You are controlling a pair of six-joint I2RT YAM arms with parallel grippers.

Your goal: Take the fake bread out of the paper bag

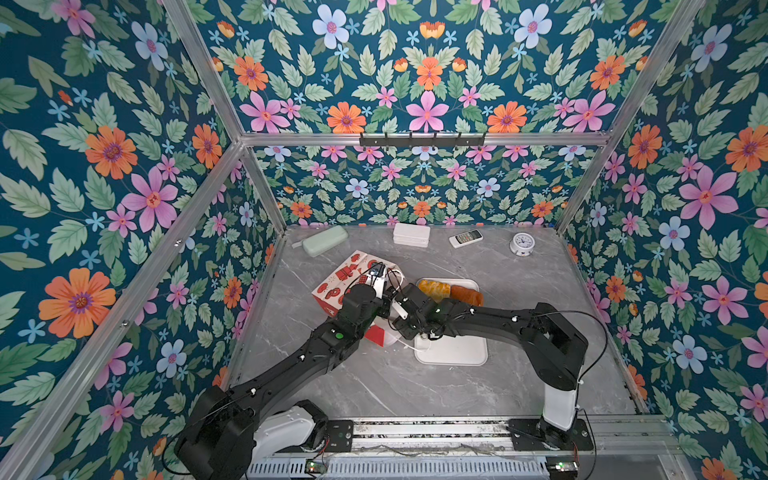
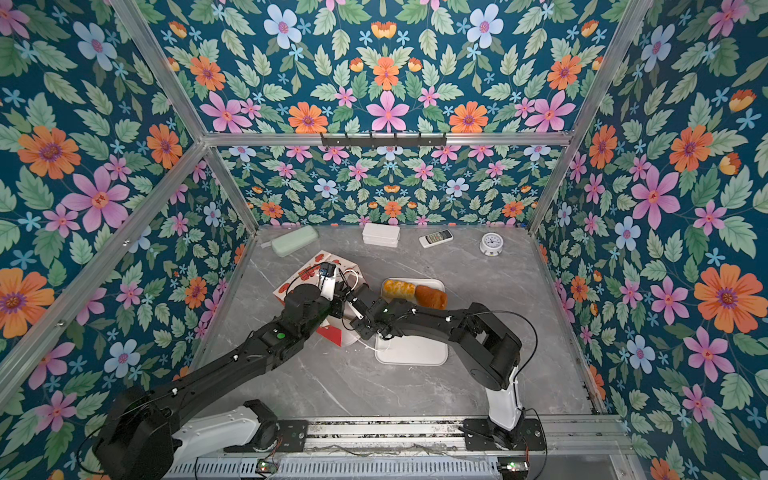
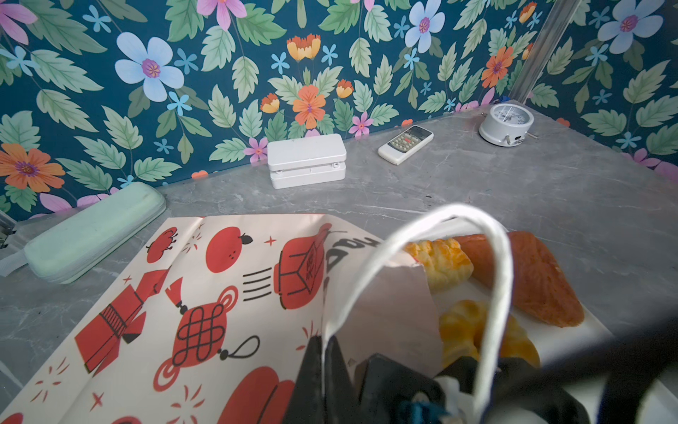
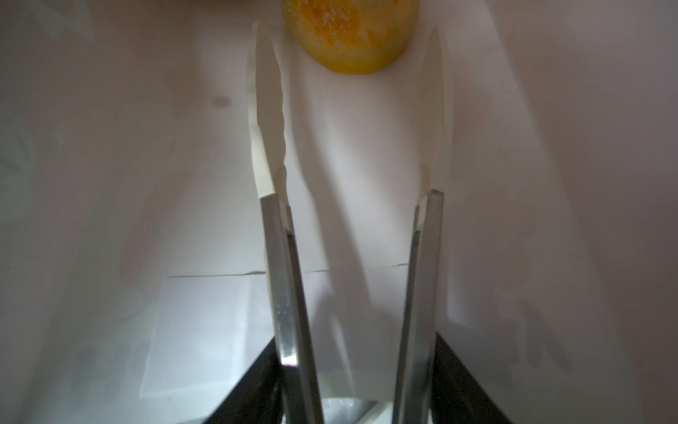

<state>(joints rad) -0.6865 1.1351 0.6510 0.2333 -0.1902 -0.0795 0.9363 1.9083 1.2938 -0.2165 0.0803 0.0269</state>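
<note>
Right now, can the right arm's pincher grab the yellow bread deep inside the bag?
Probably yes. The right gripper is open inside the paper bag, the yellow bread sits just beyond its fingertips, nothing between.

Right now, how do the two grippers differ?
The left gripper is shut, pinching the paper bag by its white cord handle; the right gripper is open and holds nothing. The left stays outside the bag; the right reaches inside toward a yellow pastry.
</note>
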